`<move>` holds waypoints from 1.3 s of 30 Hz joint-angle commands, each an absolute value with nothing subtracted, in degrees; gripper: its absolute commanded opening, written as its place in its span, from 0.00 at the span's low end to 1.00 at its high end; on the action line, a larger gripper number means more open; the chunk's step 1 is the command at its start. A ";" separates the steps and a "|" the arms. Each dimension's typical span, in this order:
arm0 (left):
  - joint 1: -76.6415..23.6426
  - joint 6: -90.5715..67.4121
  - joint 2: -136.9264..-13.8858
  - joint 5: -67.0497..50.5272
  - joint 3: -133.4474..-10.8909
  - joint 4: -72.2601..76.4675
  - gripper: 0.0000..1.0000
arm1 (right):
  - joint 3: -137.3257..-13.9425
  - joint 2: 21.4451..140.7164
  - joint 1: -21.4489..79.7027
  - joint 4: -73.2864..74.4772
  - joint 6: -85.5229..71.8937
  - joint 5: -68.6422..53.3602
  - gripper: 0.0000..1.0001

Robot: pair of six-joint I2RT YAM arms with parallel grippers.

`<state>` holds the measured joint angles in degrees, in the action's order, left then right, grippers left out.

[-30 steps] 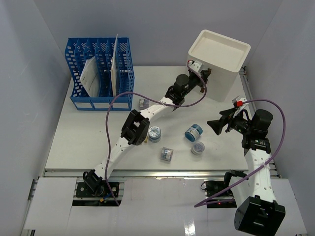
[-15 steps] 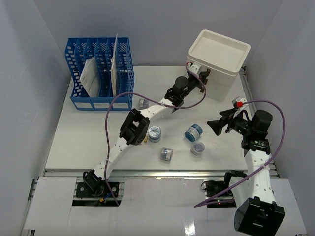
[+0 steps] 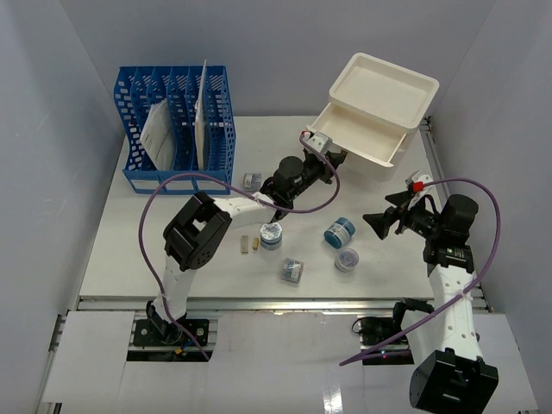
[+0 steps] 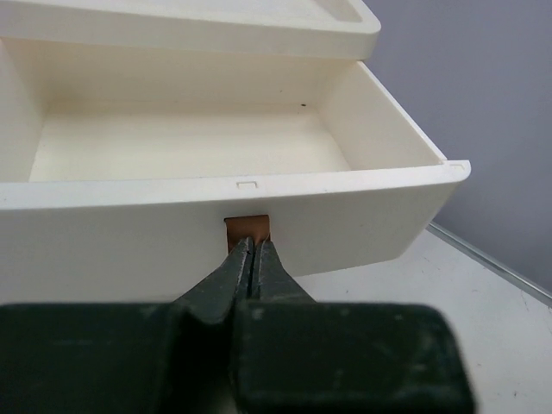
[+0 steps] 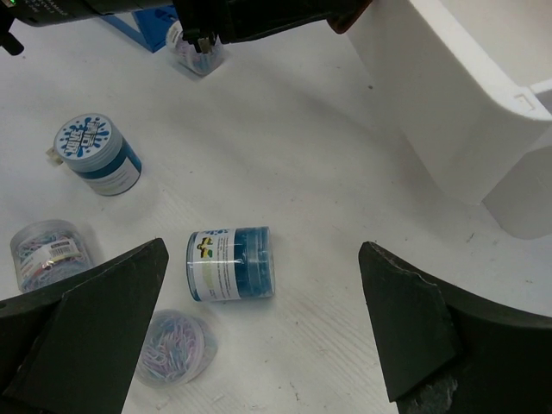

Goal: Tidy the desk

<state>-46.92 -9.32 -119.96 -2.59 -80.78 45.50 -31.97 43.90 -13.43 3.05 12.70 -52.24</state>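
The white desk [image 3: 155, 233] carries a white drawer box [image 3: 384, 90] at the back right. Its drawer [image 3: 358, 138] stands pulled out and empty [image 4: 198, 147]. My left gripper [image 3: 332, 158] is shut on the small brown tab [image 4: 247, 228] at the middle of the drawer's front, with the fingertips [image 4: 250, 246] pinched together on it. My right gripper [image 3: 373, 220] hangs open over the desk's right side. Below and between its fingers [image 5: 263, 248] a blue tub [image 5: 231, 263] lies on its side, untouched.
Several small tubs are scattered mid-desk: a clear one of paper clips [image 3: 347, 259], a blue-lidded one [image 3: 272, 235], another [image 3: 292, 270] near the front, and one [image 3: 252, 180] by the blue file rack [image 3: 177, 129]. Two small tan pieces [image 3: 248, 246] lie beside the left arm.
My left gripper shut on the brown tab and drew the drawer out of the box toward the desk's middle. The right arm has stayed where it was.
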 commanded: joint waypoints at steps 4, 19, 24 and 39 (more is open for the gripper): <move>-47.20 -12.67 -113.63 -3.38 -81.32 43.78 0.51 | -33.55 46.20 -13.23 8.73 23.00 -58.51 0.98; -46.97 -10.79 -80.56 0.51 -55.70 24.07 0.98 | -47.02 60.65 14.84 39.49 33.35 -25.03 0.97; -46.86 -17.96 -63.85 4.86 -43.83 16.72 0.98 | -48.70 63.31 21.62 41.94 31.67 -20.58 0.90; -46.76 -35.78 -23.35 9.78 -21.41 -5.45 0.98 | -49.44 76.29 36.89 44.58 30.83 -3.12 0.99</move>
<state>-46.85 -31.45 -27.16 8.28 -22.81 1.83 -49.44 75.59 36.34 45.24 31.53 -9.65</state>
